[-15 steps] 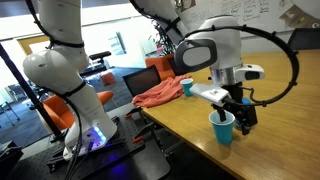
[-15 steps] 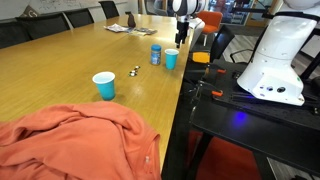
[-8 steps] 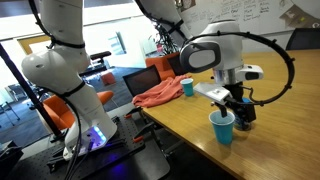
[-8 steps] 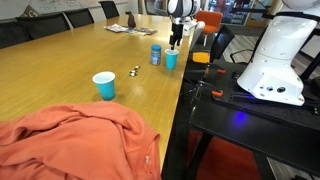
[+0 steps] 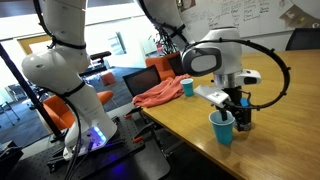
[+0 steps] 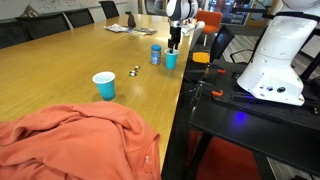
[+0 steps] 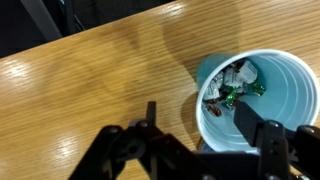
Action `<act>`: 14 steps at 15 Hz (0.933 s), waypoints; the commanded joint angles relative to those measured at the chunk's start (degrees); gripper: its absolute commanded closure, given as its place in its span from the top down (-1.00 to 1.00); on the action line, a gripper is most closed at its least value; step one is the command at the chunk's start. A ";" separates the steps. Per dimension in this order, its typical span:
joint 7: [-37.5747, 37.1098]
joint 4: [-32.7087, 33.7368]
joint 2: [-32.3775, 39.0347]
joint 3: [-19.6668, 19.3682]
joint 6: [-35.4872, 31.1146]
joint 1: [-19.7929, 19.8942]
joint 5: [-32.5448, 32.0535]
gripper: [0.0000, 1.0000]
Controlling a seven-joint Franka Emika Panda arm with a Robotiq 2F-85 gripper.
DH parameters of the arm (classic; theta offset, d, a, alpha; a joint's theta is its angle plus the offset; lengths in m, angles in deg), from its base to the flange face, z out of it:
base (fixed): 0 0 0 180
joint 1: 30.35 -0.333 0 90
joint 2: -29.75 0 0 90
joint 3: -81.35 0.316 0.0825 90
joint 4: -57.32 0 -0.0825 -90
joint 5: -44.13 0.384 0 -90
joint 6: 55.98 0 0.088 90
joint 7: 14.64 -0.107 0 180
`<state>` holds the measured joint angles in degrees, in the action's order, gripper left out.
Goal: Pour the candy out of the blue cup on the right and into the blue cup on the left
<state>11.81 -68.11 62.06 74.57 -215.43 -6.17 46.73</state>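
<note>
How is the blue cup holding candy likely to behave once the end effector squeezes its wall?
The blue cup looks thin-walled, so it will probably flex. Only a few wrapped candies sit inside, so it is likely light and tippable.

blue cups [image 6: 103, 86] [image 6: 171, 60]: 2 | blue can [image 6: 156, 54]: 1 | orange cloth [image 6: 70, 140]: 1

Orange cloth [image 6: 75, 135] lies on the wooden table [image 6: 60, 60], blue can [image 6: 155, 54] apart

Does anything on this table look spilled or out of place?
Small pieces lie loose on the table between the near blue cup and the far blue cup, possibly stray candy. An orange cloth lies heaped on it.
</note>
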 commanded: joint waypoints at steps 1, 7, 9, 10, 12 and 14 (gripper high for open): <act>-2.78 0.77 1.17 0.03 -0.52 -0.55 -1.51 0.00; -3.17 0.50 1.12 -0.20 -0.57 -1.23 -2.03 -0.93; -3.69 -0.37 0.11 -0.19 -0.71 -1.64 -2.19 -1.00; -3.60 -0.99 -0.67 0.13 -0.75 -1.62 -2.13 -1.00; -3.42 -3.81 -4.31 0.58 -0.86 -2.17 -2.14 -0.98; -2.43 -6.92 -8.84 1.75 -0.74 -2.38 -1.79 -0.98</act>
<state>10.68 -68.60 61.40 75.05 -215.43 -7.99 45.89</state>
